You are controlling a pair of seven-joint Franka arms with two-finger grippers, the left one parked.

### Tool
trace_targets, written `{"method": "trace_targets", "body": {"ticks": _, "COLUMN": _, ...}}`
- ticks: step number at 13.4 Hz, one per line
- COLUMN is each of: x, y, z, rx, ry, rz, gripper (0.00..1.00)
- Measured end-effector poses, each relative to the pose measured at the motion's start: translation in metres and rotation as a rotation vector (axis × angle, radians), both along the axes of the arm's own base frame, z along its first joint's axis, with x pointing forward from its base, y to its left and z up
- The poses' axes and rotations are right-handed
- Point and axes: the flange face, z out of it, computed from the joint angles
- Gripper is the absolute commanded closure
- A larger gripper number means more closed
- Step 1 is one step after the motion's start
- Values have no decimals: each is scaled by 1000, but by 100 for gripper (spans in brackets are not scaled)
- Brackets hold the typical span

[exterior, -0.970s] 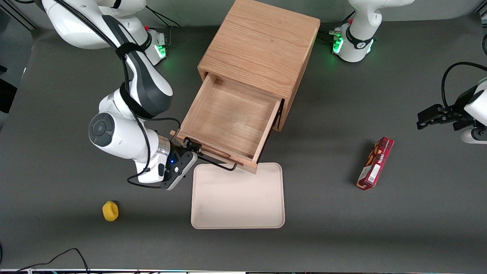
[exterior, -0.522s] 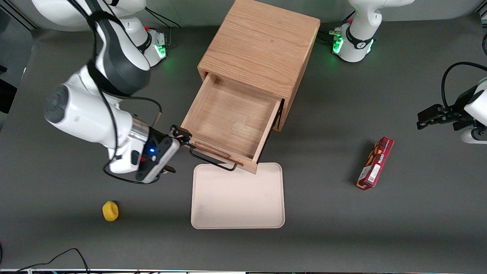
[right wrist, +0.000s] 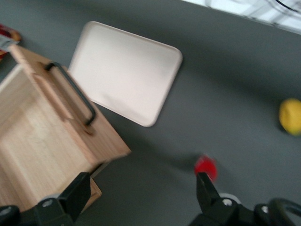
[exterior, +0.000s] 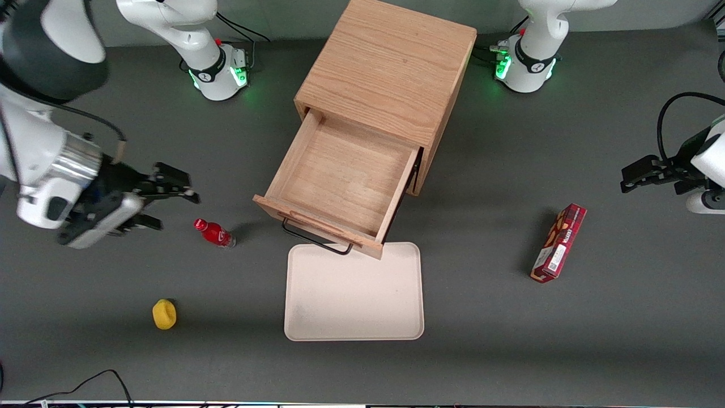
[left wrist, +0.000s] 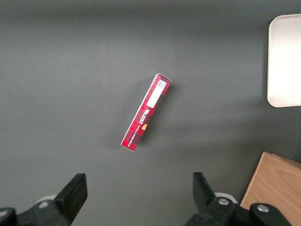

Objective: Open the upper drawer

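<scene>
You are looking at the right arm (exterior: 34, 136), which is wearing smooth white shells with a broad black joint cover (exterior: 51, 62). A silver wrist ring (exterior: 79, 161) is shining just ahead of the black tool (exterior: 177, 211), whose two dark fingers (right wrist: 73, 195) are standing well apart. The tool is hanging over the surface (exterior: 510, 351) at nine o'clock in the front view. A thin black cable (exterior: 99, 120) is arching over the wrist. The round white base (exterior: 218, 73) is glowing green along its rim and is carrying a black band.
</scene>
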Motion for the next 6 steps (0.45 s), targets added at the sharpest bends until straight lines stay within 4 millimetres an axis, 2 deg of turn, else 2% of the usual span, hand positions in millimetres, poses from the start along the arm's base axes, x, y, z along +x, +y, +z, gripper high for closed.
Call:
{"method": "trace_targets", "body": {"ticks": 1, "x": -13, "y": -23, "z": 7, "rx": -63, "ry": 36, "rz": -61, "gripper": 0}}
{"method": "trace_targets", "body": {"ticks": 2, "x": -26, "y": -36, "z": 16, "rx": -129, "ry": 70, "rz": -109, "gripper": 0}}
{"method": "trace_targets", "body": {"ticks": 4, "x": -56, "y": -43, "z": 39, "rx": -215, "ry": 127, "rz": -188, "gripper": 0}}
{"method": "trace_targets", "body": {"ticks": 6, "x": -75, "y": -49, "z": 55, "rx": -250, "ry": 154, "rz": -217, "gripper": 0}}
